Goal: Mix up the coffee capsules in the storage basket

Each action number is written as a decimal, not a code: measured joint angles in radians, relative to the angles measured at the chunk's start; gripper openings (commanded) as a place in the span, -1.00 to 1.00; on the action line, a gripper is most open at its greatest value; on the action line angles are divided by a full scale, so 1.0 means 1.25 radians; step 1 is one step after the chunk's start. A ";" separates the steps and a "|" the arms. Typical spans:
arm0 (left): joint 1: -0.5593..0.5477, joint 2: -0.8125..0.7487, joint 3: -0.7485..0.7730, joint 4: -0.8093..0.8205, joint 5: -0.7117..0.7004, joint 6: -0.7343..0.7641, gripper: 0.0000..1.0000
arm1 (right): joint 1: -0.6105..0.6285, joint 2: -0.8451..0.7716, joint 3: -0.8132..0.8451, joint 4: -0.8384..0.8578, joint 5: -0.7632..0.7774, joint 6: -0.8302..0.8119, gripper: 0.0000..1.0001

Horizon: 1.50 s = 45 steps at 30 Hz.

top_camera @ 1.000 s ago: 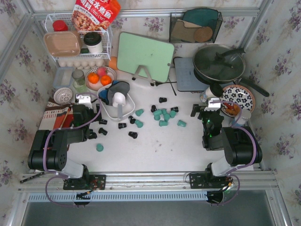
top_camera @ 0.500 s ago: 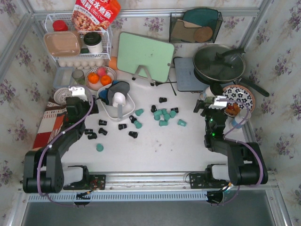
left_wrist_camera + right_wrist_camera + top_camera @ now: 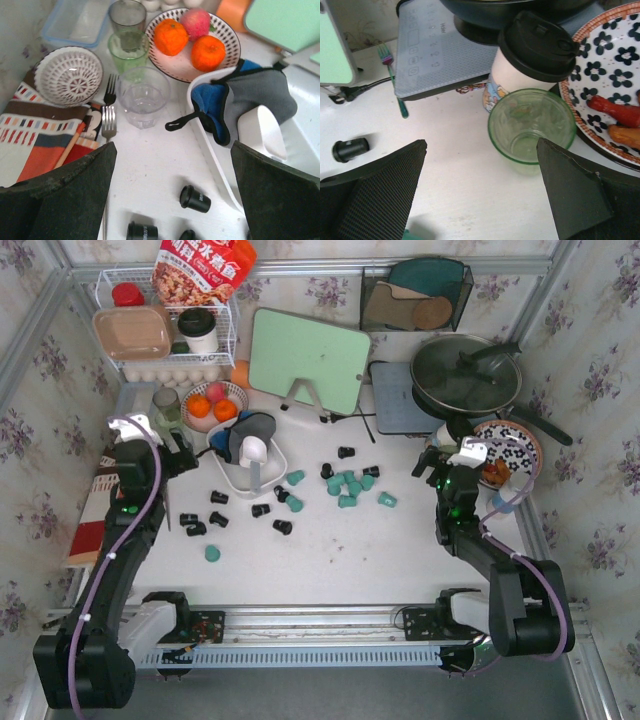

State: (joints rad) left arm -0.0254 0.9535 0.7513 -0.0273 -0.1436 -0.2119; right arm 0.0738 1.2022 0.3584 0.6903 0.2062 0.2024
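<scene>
Since the earlier frames both arms have raised their grippers, the left much farther. The left gripper, fingers wide apart and empty, hangs over the counter beside the storage basket, which shows only a cloth and a scoop. The coffee capsules lie scattered on the counter before it, black ones left, teal ones right. The right gripper, fingers likewise spread and empty, hovers near a green glass and a lidded cup — a careless sweep could topple either, or send pods rolling away.

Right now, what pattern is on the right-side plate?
The plate: black flowers on white; clearest in right wrist view.
</scene>
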 measured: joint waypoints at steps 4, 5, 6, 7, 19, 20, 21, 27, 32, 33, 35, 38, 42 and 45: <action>0.000 0.024 0.083 -0.154 -0.044 -0.074 0.98 | 0.029 -0.008 0.031 -0.048 0.004 0.000 1.00; 0.000 0.033 0.102 -0.191 -0.055 -0.092 0.98 | 0.036 -0.012 0.037 -0.056 0.007 -0.001 1.00; 0.000 0.044 0.122 -0.232 -0.065 -0.115 0.98 | 0.041 -0.017 0.042 -0.068 0.009 -0.003 1.00; 0.000 0.056 0.145 -0.274 -0.079 -0.143 0.99 | 0.044 -0.023 0.044 -0.078 0.012 -0.003 1.00; 0.009 0.069 0.126 -0.421 -0.010 -0.273 0.99 | 0.066 -0.146 0.015 -0.118 0.039 -0.020 1.00; 0.008 0.068 0.122 -0.410 0.006 -0.273 0.92 | 0.068 -0.150 0.014 -0.119 0.038 -0.020 1.00; 0.004 0.068 0.119 -0.399 0.023 -0.273 0.83 | 0.070 -0.151 0.014 -0.118 0.037 -0.020 1.00; -0.067 0.099 0.116 -0.344 0.077 -0.264 0.42 | 0.077 -0.160 0.018 -0.120 0.015 -0.020 1.00; -0.169 0.161 0.145 -0.325 0.093 -0.219 0.35 | 0.077 -0.161 0.020 -0.120 0.010 -0.020 1.00; -0.190 0.175 0.156 -0.320 0.094 -0.208 0.34 | 0.077 -0.160 0.022 -0.120 0.005 -0.020 1.00; -0.227 0.212 0.180 -0.308 0.097 -0.189 0.29 | 0.077 -0.158 0.023 -0.120 0.001 -0.020 1.00; -0.262 0.273 0.218 -0.300 0.103 -0.170 0.23 | 0.077 -0.151 0.026 -0.120 -0.005 -0.020 1.00; -0.291 0.363 0.267 -0.294 0.093 -0.154 0.18 | 0.078 -0.144 0.030 -0.123 -0.019 -0.020 1.00; -0.305 0.419 0.290 -0.295 0.071 -0.149 0.19 | 0.078 -0.146 0.032 -0.123 -0.021 -0.020 1.00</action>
State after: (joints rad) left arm -0.4065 1.4773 1.1141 -0.3958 -0.0551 -0.3985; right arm 0.1707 1.0203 0.3981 0.5369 0.1799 0.1772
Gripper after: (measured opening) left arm 0.588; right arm 0.999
